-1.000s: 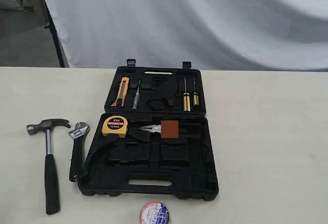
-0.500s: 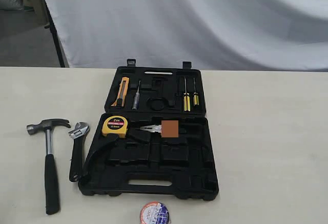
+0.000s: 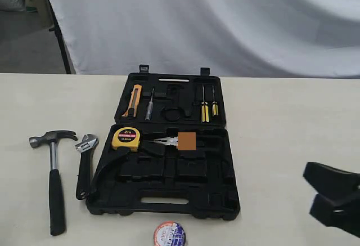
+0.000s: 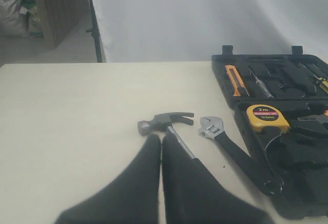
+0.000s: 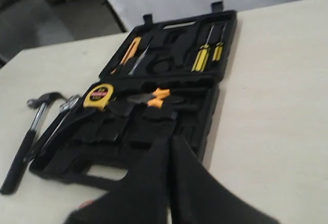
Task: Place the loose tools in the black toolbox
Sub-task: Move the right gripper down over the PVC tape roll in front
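One hammer (image 3: 52,173), one wrench (image 3: 84,164), seemingly two screwdrivers (image 3: 205,108).

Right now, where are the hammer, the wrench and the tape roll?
hammer (image 3: 54,188), exterior view, black handle.
wrench (image 3: 84,171), exterior view, black handle.
tape roll (image 3: 167,235), exterior view, printed face.

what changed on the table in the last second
The right pincer has come into the exterior view at the lower right, shut and empty. The hammer, wrench, tape roll and open toolbox lie as before.
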Available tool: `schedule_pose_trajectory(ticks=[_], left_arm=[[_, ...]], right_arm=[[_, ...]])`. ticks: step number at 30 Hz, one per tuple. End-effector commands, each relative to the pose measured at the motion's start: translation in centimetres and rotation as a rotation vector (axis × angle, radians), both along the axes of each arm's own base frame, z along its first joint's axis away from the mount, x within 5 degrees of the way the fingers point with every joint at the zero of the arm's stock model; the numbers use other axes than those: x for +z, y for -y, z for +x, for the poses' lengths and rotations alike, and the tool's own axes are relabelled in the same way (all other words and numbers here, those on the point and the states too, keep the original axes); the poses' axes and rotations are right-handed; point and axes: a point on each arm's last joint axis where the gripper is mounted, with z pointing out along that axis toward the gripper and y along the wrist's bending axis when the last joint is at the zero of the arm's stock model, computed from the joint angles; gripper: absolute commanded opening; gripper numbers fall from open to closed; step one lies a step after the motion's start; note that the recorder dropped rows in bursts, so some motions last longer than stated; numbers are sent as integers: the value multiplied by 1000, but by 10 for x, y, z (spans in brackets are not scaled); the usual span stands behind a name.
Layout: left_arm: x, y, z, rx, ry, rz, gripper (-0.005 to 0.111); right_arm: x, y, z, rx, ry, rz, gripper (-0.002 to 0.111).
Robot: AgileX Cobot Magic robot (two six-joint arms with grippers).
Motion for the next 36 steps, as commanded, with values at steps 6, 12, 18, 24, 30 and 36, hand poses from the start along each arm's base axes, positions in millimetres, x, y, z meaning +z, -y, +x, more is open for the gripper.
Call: schedule_pose_trajectory(ticks=[6, 12, 18, 24, 30, 36], left_arm=[[0, 0, 0, -6, 3, -8, 1], [0, 0, 0, -6, 3, -8, 1], [0, 0, 0, -6, 3, -8, 1], [0, 0, 0, -6, 3, -8, 1], [0, 0, 0, -6, 3, -8, 1], [0, 0, 0, -6, 3, -8, 1]], right_arm=[[-25, -98, 31, 318, -207, -239, 30], [-46, -164, 29, 547, -251, -462, 65], [-66, -204, 29, 692, -269, -636, 78], [-80, -211, 34, 753, -235, -727, 78], [-81, -203, 48, 708, -255, -728, 78], [-86, -201, 51, 701, -276, -742, 78]])
